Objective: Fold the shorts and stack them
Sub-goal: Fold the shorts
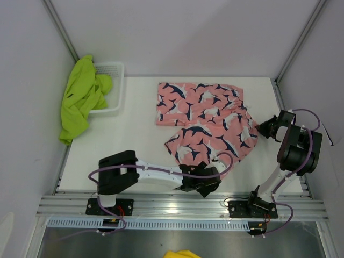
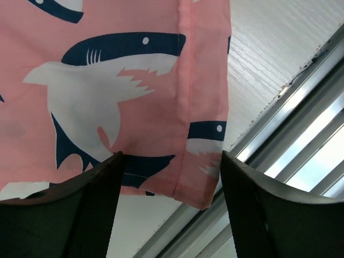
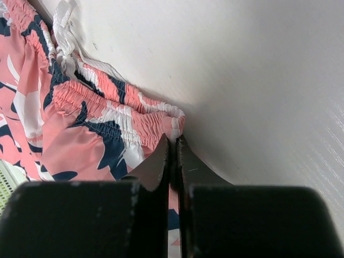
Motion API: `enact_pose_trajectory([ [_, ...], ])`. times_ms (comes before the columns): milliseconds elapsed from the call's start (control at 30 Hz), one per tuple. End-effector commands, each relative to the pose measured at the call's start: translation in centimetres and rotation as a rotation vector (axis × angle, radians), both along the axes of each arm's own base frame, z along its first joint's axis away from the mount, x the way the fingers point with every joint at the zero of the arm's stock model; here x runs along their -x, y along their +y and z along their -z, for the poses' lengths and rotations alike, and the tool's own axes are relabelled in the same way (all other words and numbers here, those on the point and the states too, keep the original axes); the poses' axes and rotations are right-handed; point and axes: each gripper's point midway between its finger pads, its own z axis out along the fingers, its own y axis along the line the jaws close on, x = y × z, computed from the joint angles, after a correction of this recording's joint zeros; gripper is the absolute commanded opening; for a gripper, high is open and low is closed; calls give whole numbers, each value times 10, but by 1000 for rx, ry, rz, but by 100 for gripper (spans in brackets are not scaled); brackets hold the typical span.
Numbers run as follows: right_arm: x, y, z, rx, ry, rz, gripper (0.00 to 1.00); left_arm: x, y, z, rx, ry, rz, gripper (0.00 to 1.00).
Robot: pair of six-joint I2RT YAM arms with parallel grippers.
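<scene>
Top external view: pink shorts (image 1: pixel 207 121) are lying spread on the desk (image 1: pixel 134 134), well right of the basket (image 1: pixel 115 105), while green shorts (image 1: pixel 80 99) are draping over the basket's left rim. At the pink hem the left gripper (image 1: pixel 207 188) is hovering, jaws gaping, gripping nothing. On the waistband the right gripper (image 1: pixel 263 128) is pinching, jaws pressed together.

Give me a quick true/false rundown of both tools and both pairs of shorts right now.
1. The right tool is shut on the pink shorts' waistband. True.
2. The left tool is shut. False: it is open, straddling a leg hem of the pink shorts.
3. The green shorts lie folded on top of the pink ones. False: they hang crumpled over the basket's rim.
4. The pink shorts lie on the table. True.
</scene>
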Motion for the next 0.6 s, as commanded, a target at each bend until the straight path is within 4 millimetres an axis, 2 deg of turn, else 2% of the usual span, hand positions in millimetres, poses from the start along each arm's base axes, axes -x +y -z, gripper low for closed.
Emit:
enact_pose_trajectory([
  [0,14,7,14,-11,59,-8,0,-8,-7,-7,22,9,-32,70],
  [33,14,7,14,-11,59,-8,0,-8,-7,-6,25,18,-30,64],
  [67,14,7,13,-10,58,-8,0,-8,-6,-5,23,21,-27,48],
  [133,15,7,14,-12,63,-6,0,-5,-6,-8,34,28,-14,35],
  [167,15,6,14,-11,67,0,0,-4,-7,-11,43,29,-9,24],
  [233,23,5,19,-17,128,16,0,0,0,-14,54,32,-2,16],
  [300,36,1,21,-5,235,31,0,6,3,-16,89,47,13,3],
  [367,41,-3,16,6,282,43,0,18,7,-29,152,88,44,0],
  [433,47,-5,1,13,315,49,0,33,14,-29,190,121,82,0],
  [467,49,-8,-10,21,307,60,0,40,12,-41,231,135,95,0],
  [500,56,-8,-15,17,325,66,0,51,15,-42,231,141,115,0],
  [567,63,-15,-25,13,317,90,0,59,17,-54,252,134,123,0],
])
